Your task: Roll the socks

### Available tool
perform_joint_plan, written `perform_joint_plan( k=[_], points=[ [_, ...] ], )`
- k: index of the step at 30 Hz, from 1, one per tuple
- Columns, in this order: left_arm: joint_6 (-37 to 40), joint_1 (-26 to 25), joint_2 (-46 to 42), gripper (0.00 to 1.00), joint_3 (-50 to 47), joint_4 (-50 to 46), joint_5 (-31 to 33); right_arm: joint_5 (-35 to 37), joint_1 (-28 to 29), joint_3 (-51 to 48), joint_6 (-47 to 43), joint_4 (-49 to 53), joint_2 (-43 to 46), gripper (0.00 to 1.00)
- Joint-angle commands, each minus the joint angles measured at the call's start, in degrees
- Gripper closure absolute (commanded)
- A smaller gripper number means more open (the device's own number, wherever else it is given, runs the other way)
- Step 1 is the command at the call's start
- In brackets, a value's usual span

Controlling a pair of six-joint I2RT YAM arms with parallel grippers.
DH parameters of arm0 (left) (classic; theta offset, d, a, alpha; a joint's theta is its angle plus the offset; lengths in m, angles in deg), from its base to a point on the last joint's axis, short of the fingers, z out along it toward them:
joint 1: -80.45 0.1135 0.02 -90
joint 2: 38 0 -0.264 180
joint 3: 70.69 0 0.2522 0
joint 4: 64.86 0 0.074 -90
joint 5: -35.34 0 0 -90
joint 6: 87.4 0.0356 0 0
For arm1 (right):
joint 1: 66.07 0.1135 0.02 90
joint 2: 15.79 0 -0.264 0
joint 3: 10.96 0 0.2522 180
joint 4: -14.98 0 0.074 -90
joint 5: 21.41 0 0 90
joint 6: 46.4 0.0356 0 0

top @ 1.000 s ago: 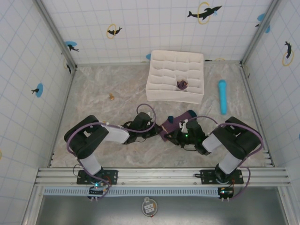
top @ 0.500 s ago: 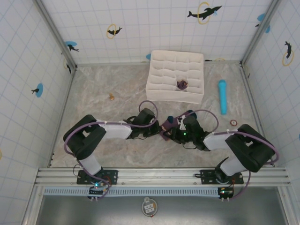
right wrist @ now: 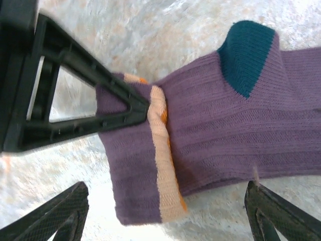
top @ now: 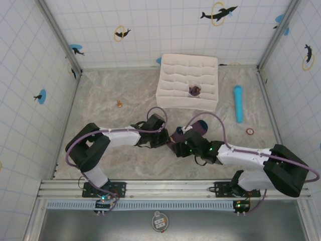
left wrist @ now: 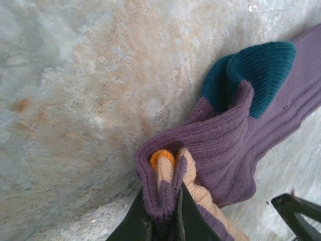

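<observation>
Bimanual workspace, described from the near edge outward. Both arm bases are bolted to a metal rail (top: 170, 188) at the bottom of the overhead view, and the arms converge over the marbled table (top: 110, 118). The left gripper (top: 167, 140) has its fingers pressed together on a folded edge of the socks (top: 178, 134). Its wrist view shows the left gripper (left wrist: 163, 213) pinching a purple ribbed fold with orange and tan layers tucked inside, and the dark teal heel lying beyond on the socks (left wrist: 225, 150). The right gripper (top: 176, 148) sits just beside them with its fingers spread wide and touching nothing. In its wrist view the right gripper (right wrist: 166, 191) straddles the socks (right wrist: 225, 130), which lie flat on the table, near centre. Farther back stands a white divided organizer box (top: 176, 65) with a small dark purple bundle (top: 194, 91) in a compartment towards its near side. A light blue cylinder (top: 237, 103) lies to the right of the box, and a small red ring (top: 250, 131) lies nearer than the cylinder.
</observation>
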Motion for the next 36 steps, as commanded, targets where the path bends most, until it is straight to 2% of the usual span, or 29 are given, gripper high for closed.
perform_joint_plan(
  k=[1,6,11,21,27,30,32,34,35,36],
  points=[
    [-1.0,0.7,-0.6,1.0,1.3,-7.7,-1.5,13.0,5.0,2.9,-8.6,3.4,0.3,0.17],
    [-0.4,1.1,-0.5,1.0,2.6,-10.3,-2.6,22.0,12.8,3.6,-14.8,0.2,-2.9,0.18],
    [-0.1,1.5,-0.2,1.0,2.7,-11.1,-3.3,26.2,17.6,5.0,-18.0,-3.0,-7.4,0.2],
    [0.8,1.6,0.7,1.0,2.5,-11.4,-4.4,31.2,20.0,11.0,-18.5,-2.8,-19.6,0.26],
    [1.1,2.0,0.1,1.0,2.3,-11.8,-4.7,33.3,19.7,12.0,-17.8,-1.3,-23.5,0.37],
    [1.3,2.2,-0.2,1.0,2.2,-11.8,-4.9,33.2,19.7,12.1,-17.4,-0.9,-24.8,0.48],
    [1.4,2.2,-0.4,1.0,2.2,-11.8,-4.9,32.9,19.3,12.2,-16.7,-0.3,-25.7,0.67],
    [1.6,2.2,-0.6,0.91,2.1,-11.7,-4.9,32.2,18.8,12.4,-15.6,0.1,-26.3,0.86],
    [1.6,2.2,-1.0,0.84,1.9,-11.5,-4.5,31.8,18.5,12.6,-14.5,0.7,-26.6,0.94],
    [1.5,2.2,-1.5,0.75,1.6,-11.3,-4.0,31.5,18.2,12.8,-13.7,1.3,-26.7,0.99]
  ],
)
